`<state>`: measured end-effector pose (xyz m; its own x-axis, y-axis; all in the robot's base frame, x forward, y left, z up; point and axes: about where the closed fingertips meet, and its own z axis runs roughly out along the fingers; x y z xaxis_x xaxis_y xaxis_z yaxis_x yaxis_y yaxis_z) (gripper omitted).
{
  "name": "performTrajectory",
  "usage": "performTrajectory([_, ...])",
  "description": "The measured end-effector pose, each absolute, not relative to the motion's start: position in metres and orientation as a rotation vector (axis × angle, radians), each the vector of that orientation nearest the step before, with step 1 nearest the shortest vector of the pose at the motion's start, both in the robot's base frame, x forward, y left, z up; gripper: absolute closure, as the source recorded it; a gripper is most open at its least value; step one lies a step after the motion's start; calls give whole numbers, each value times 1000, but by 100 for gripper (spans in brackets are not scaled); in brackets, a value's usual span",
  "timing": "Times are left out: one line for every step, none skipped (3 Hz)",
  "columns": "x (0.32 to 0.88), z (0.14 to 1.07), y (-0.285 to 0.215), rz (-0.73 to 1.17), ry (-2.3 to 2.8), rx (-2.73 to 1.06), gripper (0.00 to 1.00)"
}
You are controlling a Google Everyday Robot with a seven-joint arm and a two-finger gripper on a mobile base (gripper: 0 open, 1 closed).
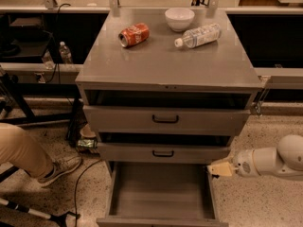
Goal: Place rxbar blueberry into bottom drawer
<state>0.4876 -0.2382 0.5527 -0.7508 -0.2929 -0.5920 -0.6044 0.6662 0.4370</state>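
Note:
The bottom drawer (161,193) of the grey cabinet is pulled out, a wide plain grey tray; nothing shows inside it. My gripper (218,168) is at the end of the white arm (270,162) that reaches in from the right. It sits low, just outside the drawer's right wall near its back corner, below the middle drawer (163,152). The rxbar blueberry does not show anywhere in the camera view; whether it sits in the gripper cannot be told.
On the cabinet top (161,65) lie a red can (133,34), a white bowl (179,18) and a clear plastic bottle (198,36). A person's leg and shoe (33,155) are on the floor at left. Cables and a small bottle (65,52) stand left of the cabinet.

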Motion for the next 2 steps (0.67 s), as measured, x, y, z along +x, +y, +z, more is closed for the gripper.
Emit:
performTrajectory([487, 477, -231, 994, 2425, -669, 100])
performTrajectory([485, 418, -225, 1082, 2456, -621, 100])
